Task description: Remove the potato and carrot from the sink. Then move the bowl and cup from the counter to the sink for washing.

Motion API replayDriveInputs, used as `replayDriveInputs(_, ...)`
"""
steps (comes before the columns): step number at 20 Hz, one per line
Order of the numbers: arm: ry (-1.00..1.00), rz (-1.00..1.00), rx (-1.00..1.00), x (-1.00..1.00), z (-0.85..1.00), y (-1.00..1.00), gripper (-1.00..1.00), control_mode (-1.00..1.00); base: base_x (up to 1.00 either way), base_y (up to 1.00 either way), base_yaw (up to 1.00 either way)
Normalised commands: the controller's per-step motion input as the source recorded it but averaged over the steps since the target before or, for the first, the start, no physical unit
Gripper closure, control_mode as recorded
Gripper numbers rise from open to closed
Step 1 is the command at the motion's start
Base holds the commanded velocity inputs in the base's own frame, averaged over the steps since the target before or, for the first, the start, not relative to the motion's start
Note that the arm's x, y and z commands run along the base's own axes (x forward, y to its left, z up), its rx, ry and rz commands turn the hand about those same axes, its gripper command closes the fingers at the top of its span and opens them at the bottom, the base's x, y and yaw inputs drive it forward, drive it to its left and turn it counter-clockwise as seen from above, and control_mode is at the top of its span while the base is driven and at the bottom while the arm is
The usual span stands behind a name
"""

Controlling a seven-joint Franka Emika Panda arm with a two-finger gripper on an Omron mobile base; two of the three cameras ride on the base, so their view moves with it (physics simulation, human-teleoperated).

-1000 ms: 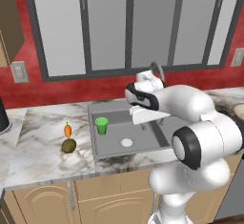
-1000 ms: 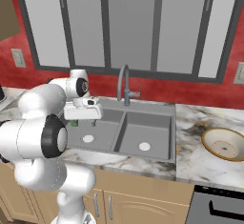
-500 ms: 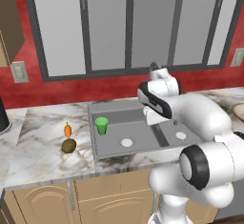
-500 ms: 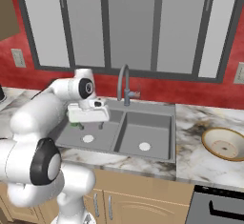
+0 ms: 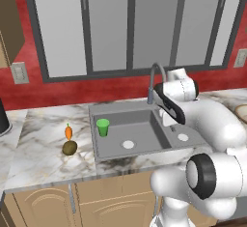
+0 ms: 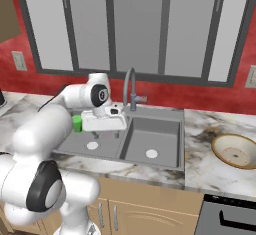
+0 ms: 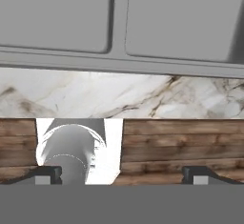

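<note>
Here the counter (image 5: pixel 43 148) of veined marble carries the grey double-basin sink (image 5: pixel 140 146), above which the white arm holds its gripper (image 6: pixel 107 133), roughly over the divider between the basins. In the hand view the two dark fingertips (image 7: pixel 47 173) stand wide apart with nothing between them, looking down on the counter's front strip and both basins.

The bowl (image 6: pixel 234 151) rests on the counter well apart from the sink, at about 3 o'clock of it in the right base view. The cup (image 5: pixel 102 127) stands upright inside the left basin, at 10 o'clock of that basin's white drain (image 5: pixel 128 144). The potato (image 5: pixel 69 148) and the carrot (image 5: pixel 68 133) lie on the counter at 9 o'clock of the sink, the carrot just beyond the potato.

By this layout three items appear settled, and the step in hand is the bowl. The next move calls for a swing toward 3 o'clock, open jaws lowered over the rim.
</note>
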Motion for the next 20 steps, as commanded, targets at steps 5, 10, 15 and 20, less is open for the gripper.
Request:
replayDriveInputs(5, -0.1, 0.0, 0.0, 0.0, 0.0, -0.46, -1.0, -1.0, 0.0, 0.0, 0.0)
replayDriveInputs(10, -0.14, 0.0, 0.0, 0.0, 0.01, -0.46, -1.0, -1.0, 0.0, 0.0, 0.0)
replayDriveInputs(15, -0.06, 0.0, 0.0, 0.0, 0.0, -0.48, -1.0, -1.0, 0.0, 0.0, 0.0)
replayDriveInputs(20, -0.03, 0.0, 0.0, 0.0, 0.02, -0.5, -1.0, -1.0, 0.0, 0.0, 0.0)
